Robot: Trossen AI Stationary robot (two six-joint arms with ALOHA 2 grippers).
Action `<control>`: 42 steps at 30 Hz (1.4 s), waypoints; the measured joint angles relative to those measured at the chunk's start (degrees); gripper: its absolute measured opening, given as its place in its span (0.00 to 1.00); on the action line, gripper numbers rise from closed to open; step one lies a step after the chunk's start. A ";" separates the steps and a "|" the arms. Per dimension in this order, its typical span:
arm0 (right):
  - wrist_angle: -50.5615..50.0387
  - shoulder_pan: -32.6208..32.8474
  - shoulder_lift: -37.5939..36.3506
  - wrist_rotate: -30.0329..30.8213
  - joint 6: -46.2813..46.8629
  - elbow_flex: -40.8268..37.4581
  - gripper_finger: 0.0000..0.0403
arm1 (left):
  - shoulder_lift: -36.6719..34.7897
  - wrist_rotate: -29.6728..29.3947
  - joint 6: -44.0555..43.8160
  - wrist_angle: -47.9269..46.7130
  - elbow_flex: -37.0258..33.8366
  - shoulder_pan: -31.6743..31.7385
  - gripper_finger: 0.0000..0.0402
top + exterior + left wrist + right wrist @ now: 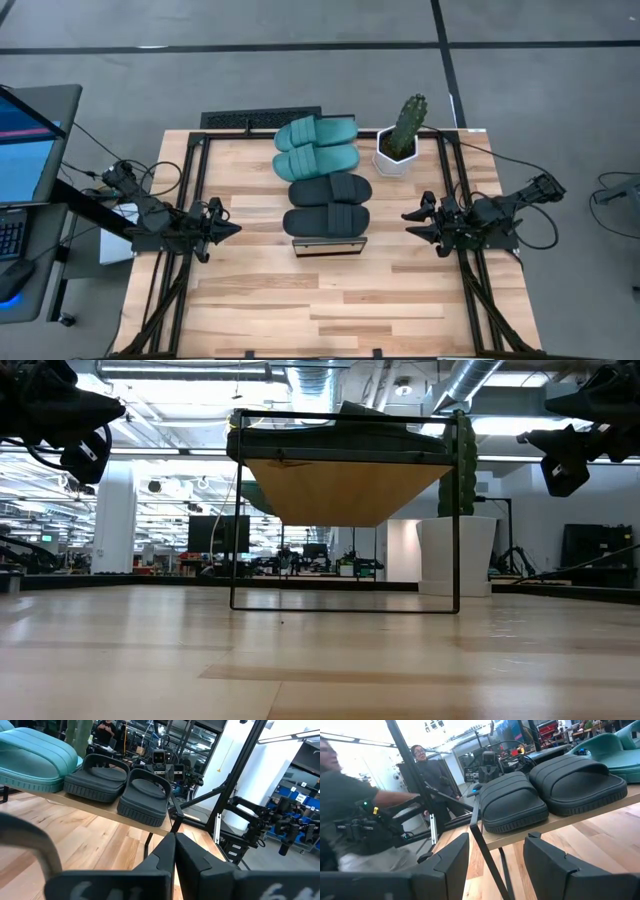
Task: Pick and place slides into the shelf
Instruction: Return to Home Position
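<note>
bench (330,310): both arms raised off surface, flanking near end of shelf (329,247). L pincer (236,229) on left side, fingers together, tip aimed at shelf. R pincer (408,222) on right side, fingers apart, clear of shelf. shelf sits mid-bench, long axis running away. all 4 on top plank, crosswise, side by side: black slides (327,221) nearest, teal slides (316,160) at far end. cactus pot (398,150) on bench just right of teal pair. person (427,767) in room beyond.
</note>
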 joint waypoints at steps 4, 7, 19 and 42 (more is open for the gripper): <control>0.00 0.00 0.00 0.00 0.00 0.00 0.43 | 0.00 -0.01 -0.02 -0.02 0.00 0.00 0.00; 0.00 0.00 0.00 0.00 0.01 0.00 0.43 | 0.00 0.00 0.45 -0.04 0.00 0.00 0.00; 0.00 0.00 0.00 0.00 0.01 -0.02 0.43 | 0.00 0.01 0.96 -0.07 -0.02 0.00 0.00; -0.02 0.00 0.00 0.00 0.01 -0.02 0.44 | 0.00 0.02 1.42 -0.10 -0.02 -0.01 0.00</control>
